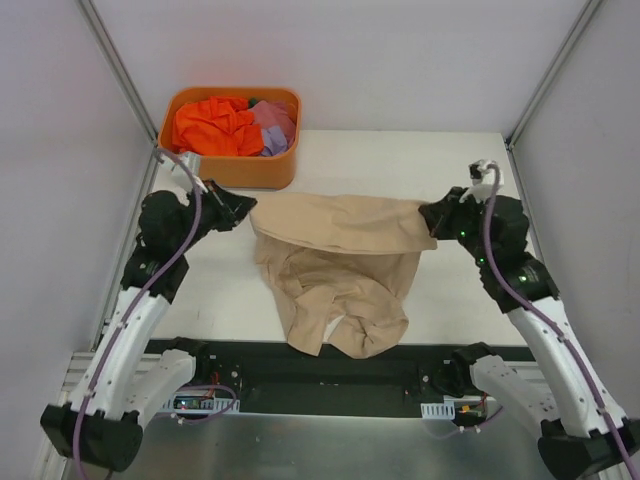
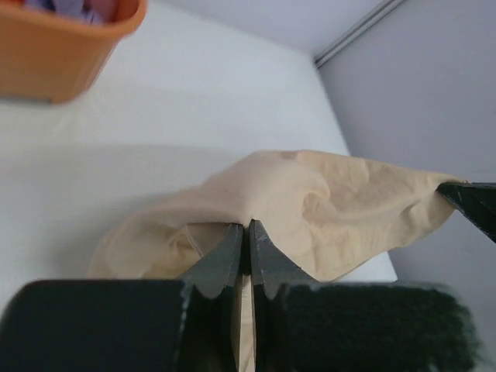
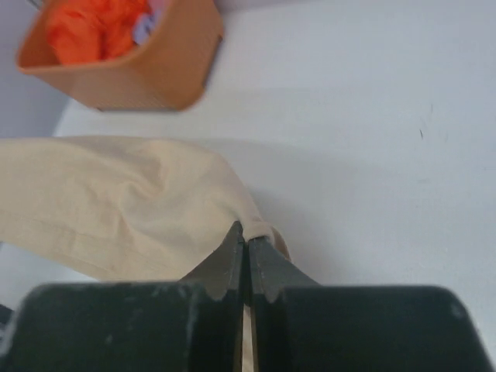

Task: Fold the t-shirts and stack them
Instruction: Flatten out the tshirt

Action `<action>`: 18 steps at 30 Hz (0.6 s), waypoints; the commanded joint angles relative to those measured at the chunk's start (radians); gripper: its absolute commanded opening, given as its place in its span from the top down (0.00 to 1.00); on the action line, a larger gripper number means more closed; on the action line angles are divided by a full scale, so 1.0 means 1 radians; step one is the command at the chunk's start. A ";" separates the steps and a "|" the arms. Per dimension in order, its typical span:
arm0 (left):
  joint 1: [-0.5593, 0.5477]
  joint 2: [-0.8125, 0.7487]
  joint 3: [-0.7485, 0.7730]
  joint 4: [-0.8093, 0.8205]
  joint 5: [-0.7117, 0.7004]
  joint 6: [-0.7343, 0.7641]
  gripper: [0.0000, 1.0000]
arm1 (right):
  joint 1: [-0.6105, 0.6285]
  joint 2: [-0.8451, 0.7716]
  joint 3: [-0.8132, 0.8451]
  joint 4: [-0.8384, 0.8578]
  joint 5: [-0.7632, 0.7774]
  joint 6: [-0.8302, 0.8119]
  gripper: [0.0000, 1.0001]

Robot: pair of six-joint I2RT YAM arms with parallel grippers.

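Observation:
The beige t-shirt (image 1: 335, 265) hangs stretched between my two grippers above the white table, its lower part draped down toward the near edge. My left gripper (image 1: 247, 210) is shut on its left end; in the left wrist view the cloth (image 2: 310, 209) is pinched at the closed tips (image 2: 248, 226). My right gripper (image 1: 428, 218) is shut on its right end; the right wrist view shows the cloth (image 3: 132, 205) clamped at the tips (image 3: 246, 229). An orange t-shirt (image 1: 210, 125) and a lilac one (image 1: 275, 125) lie bunched in the tub.
The orange plastic tub (image 1: 230, 168) stands at the far left of the table, just behind my left gripper; it also shows in the left wrist view (image 2: 62, 46) and the right wrist view (image 3: 132, 74). Enclosure walls rise on both sides.

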 commanded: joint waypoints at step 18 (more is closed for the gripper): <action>0.000 -0.036 0.892 -0.125 0.072 0.098 1.00 | 0.001 0.097 1.174 -0.375 -0.298 0.000 0.99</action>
